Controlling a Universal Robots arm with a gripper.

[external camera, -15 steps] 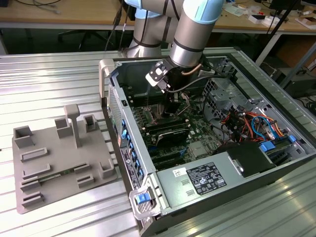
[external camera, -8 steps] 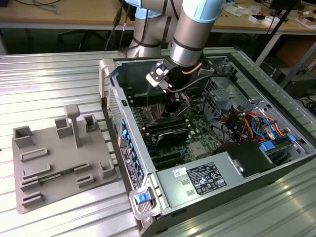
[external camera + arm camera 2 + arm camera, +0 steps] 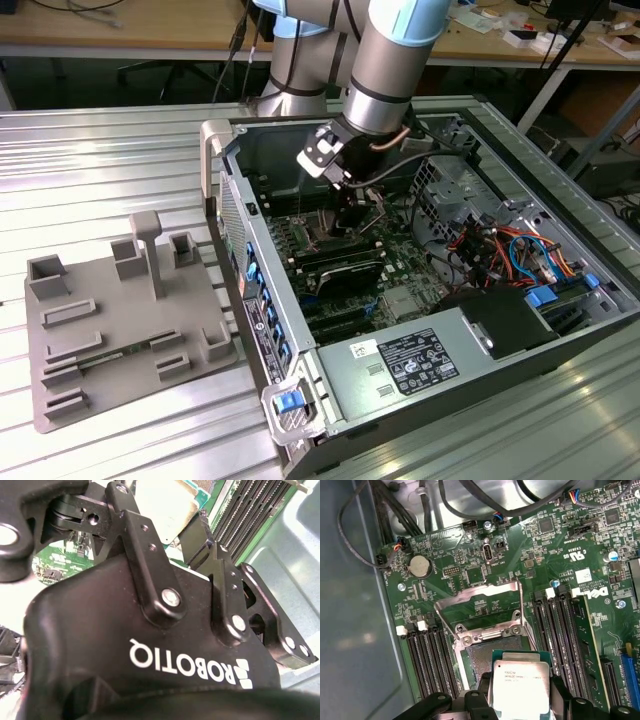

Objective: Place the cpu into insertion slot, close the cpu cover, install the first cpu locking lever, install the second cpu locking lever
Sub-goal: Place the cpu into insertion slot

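The cpu is clamped by its edges in the gripper directly over the insertion slot, whose cpu cover is swung open.

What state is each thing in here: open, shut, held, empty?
cpu: gripped by its edges, above the socket, not seated.
gripper: shut on the cpu.
insertion slot: uncovered, empty.
cpu cover: swung open, off the slot.
computer case: open, board exposed.
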